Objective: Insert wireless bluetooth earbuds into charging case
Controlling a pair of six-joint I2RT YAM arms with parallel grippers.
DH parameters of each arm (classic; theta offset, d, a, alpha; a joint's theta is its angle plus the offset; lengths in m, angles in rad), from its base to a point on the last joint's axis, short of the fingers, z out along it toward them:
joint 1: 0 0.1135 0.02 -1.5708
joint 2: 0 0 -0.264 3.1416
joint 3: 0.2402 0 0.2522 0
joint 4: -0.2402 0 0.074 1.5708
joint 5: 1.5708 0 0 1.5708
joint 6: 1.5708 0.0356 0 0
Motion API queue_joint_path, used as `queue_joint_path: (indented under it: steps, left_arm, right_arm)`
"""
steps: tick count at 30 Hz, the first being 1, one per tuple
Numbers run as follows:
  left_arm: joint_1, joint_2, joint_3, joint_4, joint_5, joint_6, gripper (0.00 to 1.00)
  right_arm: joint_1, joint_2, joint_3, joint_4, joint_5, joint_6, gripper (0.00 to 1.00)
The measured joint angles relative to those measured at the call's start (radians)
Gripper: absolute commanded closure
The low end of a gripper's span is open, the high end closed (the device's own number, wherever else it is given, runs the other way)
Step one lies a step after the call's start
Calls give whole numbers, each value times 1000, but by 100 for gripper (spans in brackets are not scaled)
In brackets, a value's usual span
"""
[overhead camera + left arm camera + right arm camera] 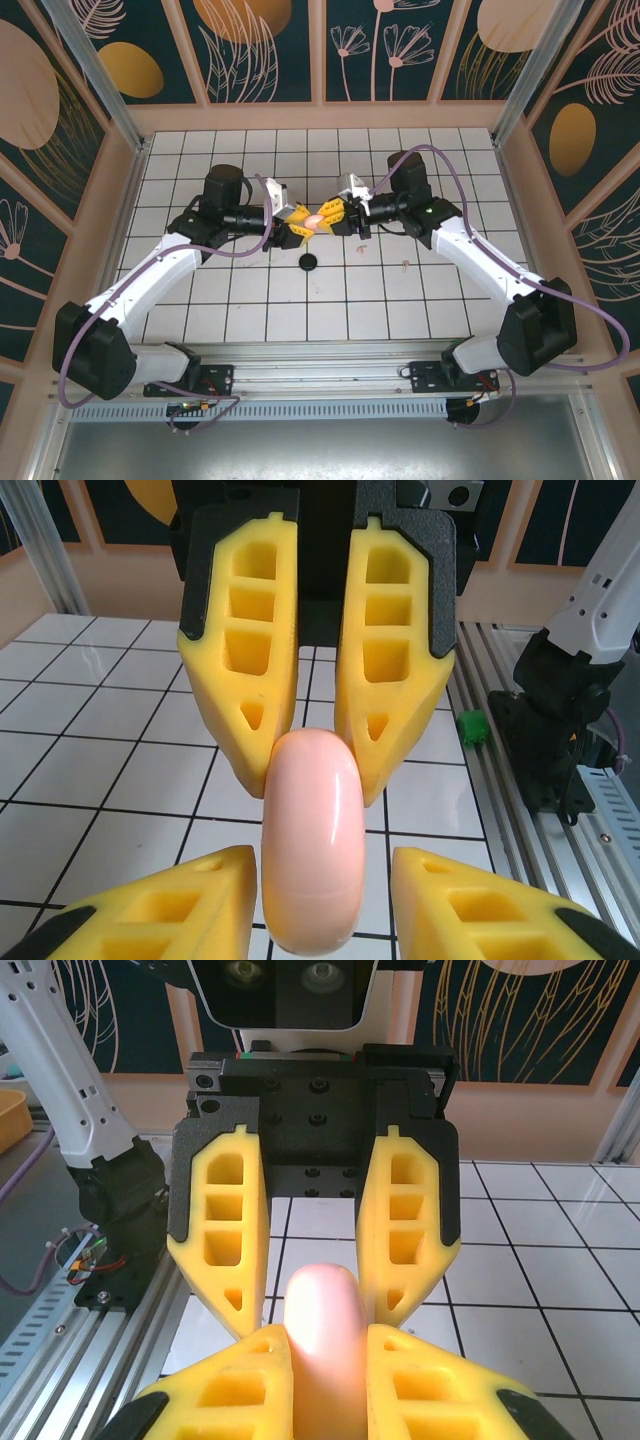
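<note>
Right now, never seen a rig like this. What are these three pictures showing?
Two robot arms are bolted at a tiled table's near edge, each ending in a yellow two-finger pincer. The wide picture looks down from above; the other two come from a camera on each wrist. Both pincers meet at a pale pink oval charging case: the right pincer clamps it, while the left pincer's fingers flank it with a slight gap. On the tiles lie a small black round piece and two tiny pale pieces.

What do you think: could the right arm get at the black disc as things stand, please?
Probably not yet. The black disc lies uncovered on the table nearby, but the right gripper is shut on the pink case, so it is occupied.
</note>
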Motion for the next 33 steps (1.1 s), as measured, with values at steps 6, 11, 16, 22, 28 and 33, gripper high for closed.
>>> queue_joint_path:
  steps: [6, 11, 16, 22, 28, 33]
  left_arm:
    - [-4, 1, -3, 1, 0, -3, 56]
    - [-4, 1, -3, 1, 0, -3, 65]
    - [-3, 1, -3, 3, -8, -6, 76]
    - [-4, 1, -3, 8, -11, -6, 78]
    - [-3, 1, -3, 9, -31, -7, 79]
    - [-2, 1, -3, 8, -55, -7, 79]
  right_arm:
    - [0, 0, 0, 5, 0, 0, 83]
    - [0, 0, 0, 5, 0, 0, 82]
    - [2, 0, 0, 5, -5, 7, 82]
    - [3, 0, 0, 12, 8, 27, 64]
    - [5, -1, 0, 32, 60, 53, 62]
    - [3, -18, -14, 86, 109, 106, 60]
